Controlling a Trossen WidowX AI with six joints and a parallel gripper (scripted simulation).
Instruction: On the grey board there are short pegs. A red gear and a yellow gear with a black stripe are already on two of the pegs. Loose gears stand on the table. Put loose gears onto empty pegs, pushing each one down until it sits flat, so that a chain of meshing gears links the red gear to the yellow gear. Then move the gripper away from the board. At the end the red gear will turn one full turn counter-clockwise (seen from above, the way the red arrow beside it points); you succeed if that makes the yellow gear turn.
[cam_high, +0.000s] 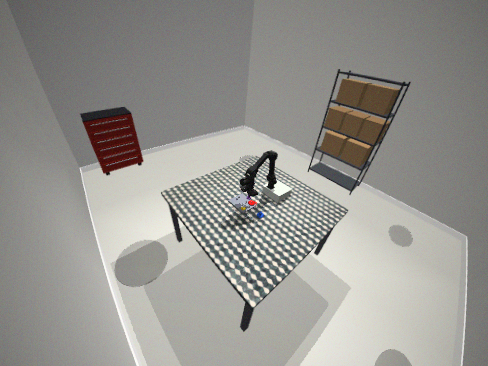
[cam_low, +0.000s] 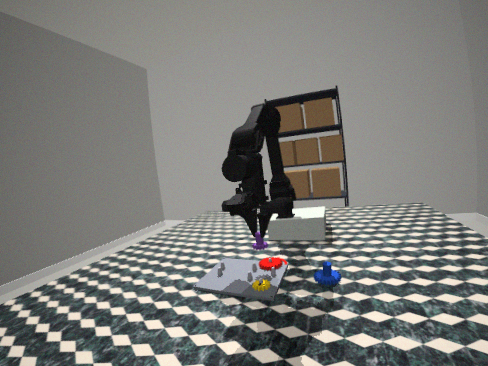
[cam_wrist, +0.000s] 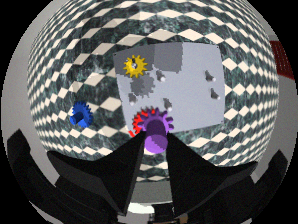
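Note:
My gripper (cam_low: 258, 235) (cam_wrist: 156, 136) is shut on the handle of a purple gear (cam_low: 259, 245) (cam_wrist: 166, 121). It holds the gear upright in the air above the back of the grey board (cam_low: 215, 286) (cam_wrist: 195, 115). The red gear (cam_low: 270, 263) (cam_wrist: 136, 127) is on the board's back right in the exterior view; in the wrist view the purple gear hides much of it. The yellow gear (cam_low: 261, 285) (cam_wrist: 135, 66) sits at the board's front right. Several bare pegs (cam_low: 250, 276) (cam_wrist: 160, 76) show on the board. A blue gear (cam_low: 327, 276) (cam_wrist: 81, 114) with a handle stands on the table, off the board.
A white box (cam_high: 278, 191) (cam_low: 297, 229) stands on the checkered table (cam_high: 260, 265) beside the arm's base, behind the board. A red cabinet (cam_high: 116, 142) and a shelf rack with brown boxes (cam_high: 381, 98) stand away by the walls.

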